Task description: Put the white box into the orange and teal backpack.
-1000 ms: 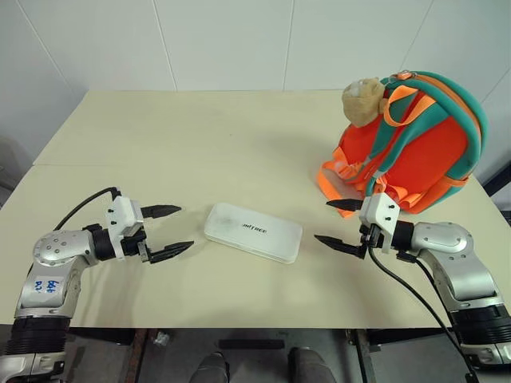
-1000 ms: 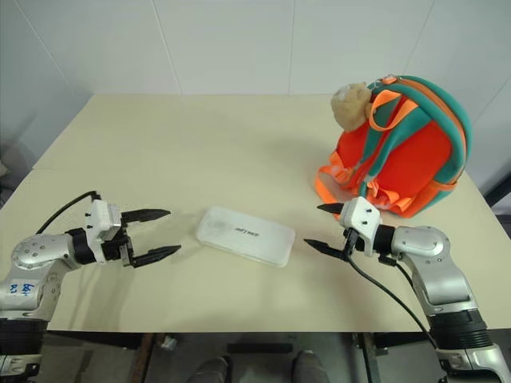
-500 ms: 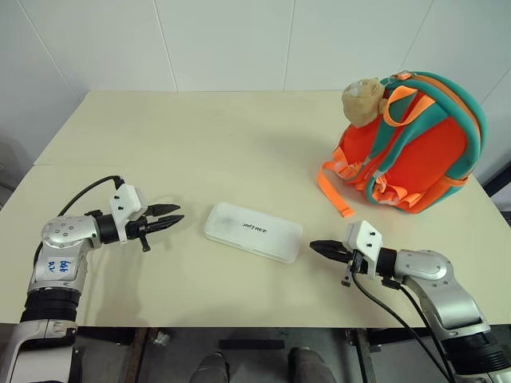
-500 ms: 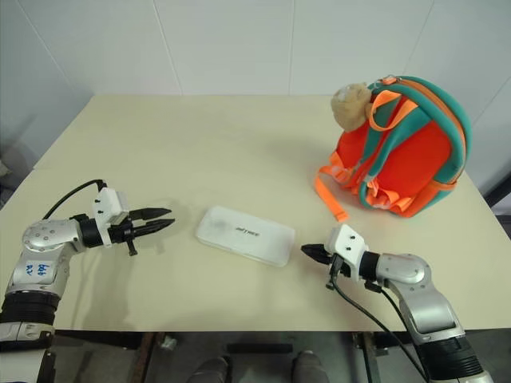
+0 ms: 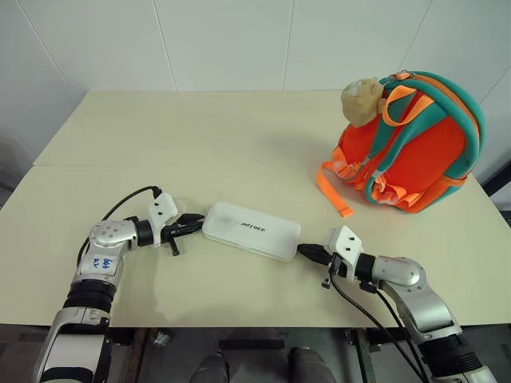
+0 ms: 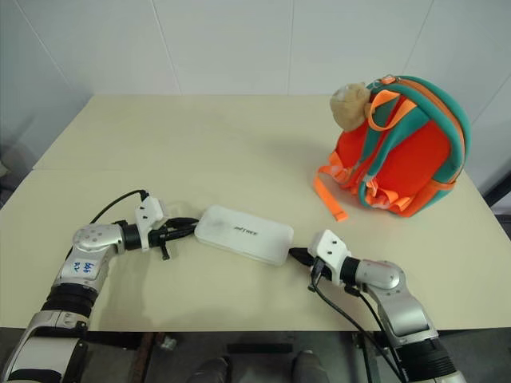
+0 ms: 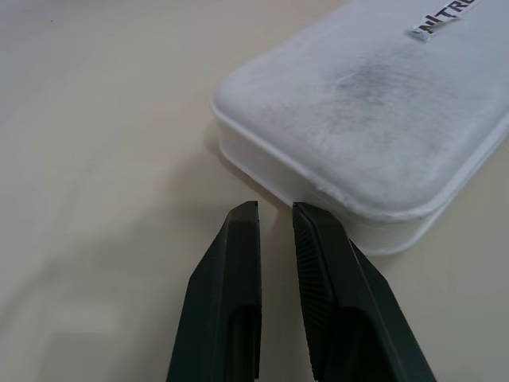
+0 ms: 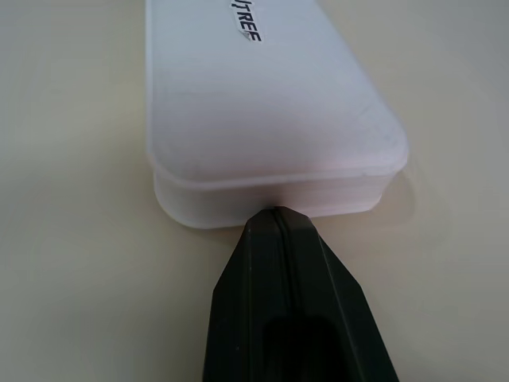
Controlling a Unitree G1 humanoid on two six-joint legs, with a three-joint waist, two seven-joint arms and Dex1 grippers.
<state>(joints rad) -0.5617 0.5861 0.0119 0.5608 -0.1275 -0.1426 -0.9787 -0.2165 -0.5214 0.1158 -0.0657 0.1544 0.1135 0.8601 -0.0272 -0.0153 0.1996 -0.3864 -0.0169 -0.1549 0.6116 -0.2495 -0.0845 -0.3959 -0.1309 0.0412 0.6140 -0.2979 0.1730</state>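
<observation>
Bench [image 5: 200, 136]: cream top. Orange and teal backpack [image 5: 415, 144]: upright at far right, tan plush charm [image 5: 361, 100] at its top. White box [image 5: 251, 231]: flat near the front centre, well apart from the backpack. Left tool [image 5: 194, 226]: clenched, empty, tips at the box's left end. Right tool [image 5: 307, 252]: clenched, empty, tips against the box's right end.

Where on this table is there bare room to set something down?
The far half of the table, behind the white box and left of the backpack, is bare. So is the near strip in front of the box, between the two arms. It is crowded along the box's line, with the left gripper and right gripper at its ends.
</observation>
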